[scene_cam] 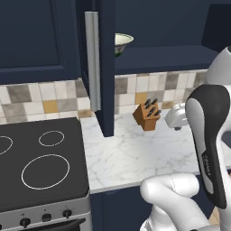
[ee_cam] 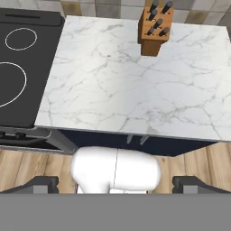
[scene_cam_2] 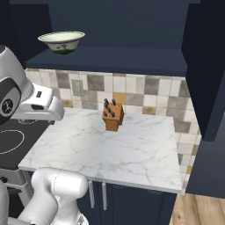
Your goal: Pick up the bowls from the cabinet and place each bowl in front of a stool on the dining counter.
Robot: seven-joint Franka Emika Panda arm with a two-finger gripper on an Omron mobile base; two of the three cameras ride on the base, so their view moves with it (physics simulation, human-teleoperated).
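A cream bowl with a green pattern and a dark green foot stands upright on the open shelf of the navy cabinet. The cabinet's door is swung open, its long silver handle facing me. My gripper is open, its two dark fingertips spread wide with nothing between them. It hangs over the front edge of the marble worktop and looks down at it, well below the bowl. The white hand sits below and left of the bowl. The dining counter and the stools are out of view.
A wooden knife block stands on the marble worktop near the tiled backsplash. A black cooktop adjoins the worktop on the left. Another open navy door hangs at the right.
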